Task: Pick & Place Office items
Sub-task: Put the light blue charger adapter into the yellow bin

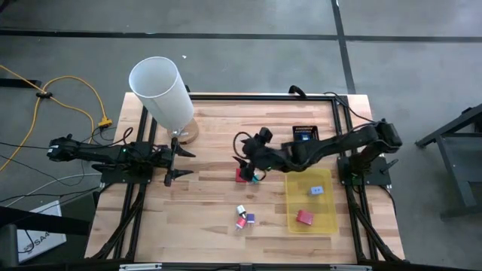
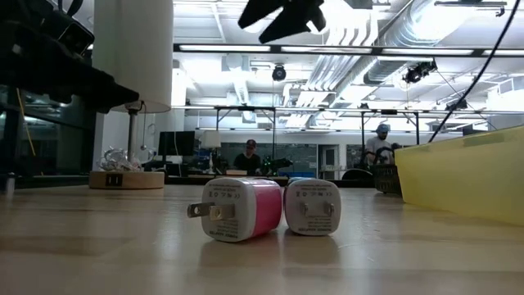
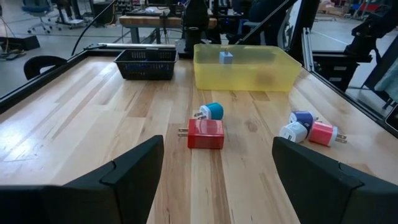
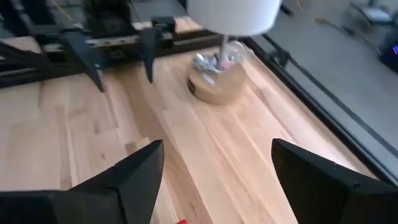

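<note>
Right gripper (image 1: 252, 167): jaws spread, nothing held, poised directly above the red block (image 1: 242, 175) and the cyan piece (image 1: 257, 178). Beyond it, the yellow tray (image 1: 292, 197) already contains two items. A three-piece cluster (image 1: 244, 217) remains on the table. Left gripper (image 1: 175, 157): spread, idle; task judged under half complete

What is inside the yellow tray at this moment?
The yellow tray holds a blue block and a red block. The low view shows only its wall, hiding its contents. Nothing else shows inside.
</note>
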